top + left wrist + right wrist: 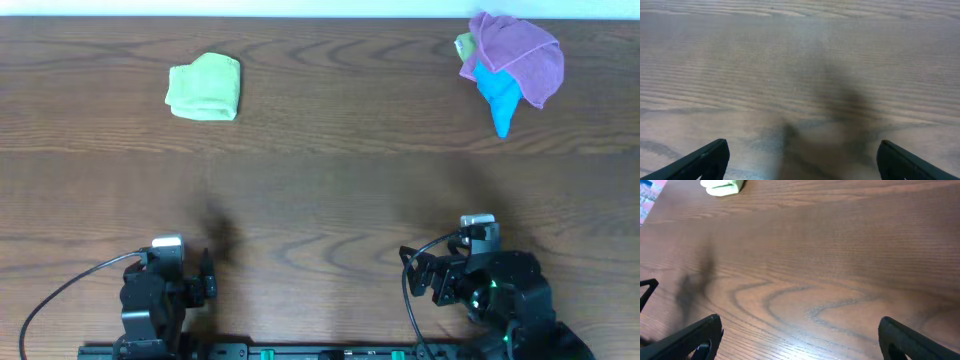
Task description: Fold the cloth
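A folded light green cloth [205, 87] lies at the far left of the table; it also shows at the top left of the right wrist view [722, 185]. A crumpled pile of cloths lies at the far right: a purple one [518, 52] on top, a blue one [498, 94] sticking out below, a green one [465, 45] at its left edge. My left gripper [801, 155] is open and empty over bare wood near the front left. My right gripper [800, 332] is open and empty near the front right. Both are far from the cloths.
The wooden table [330, 190] spans the view. The arm bases and cables [410, 290] sit along the front edge. A white wall edge runs along the back.
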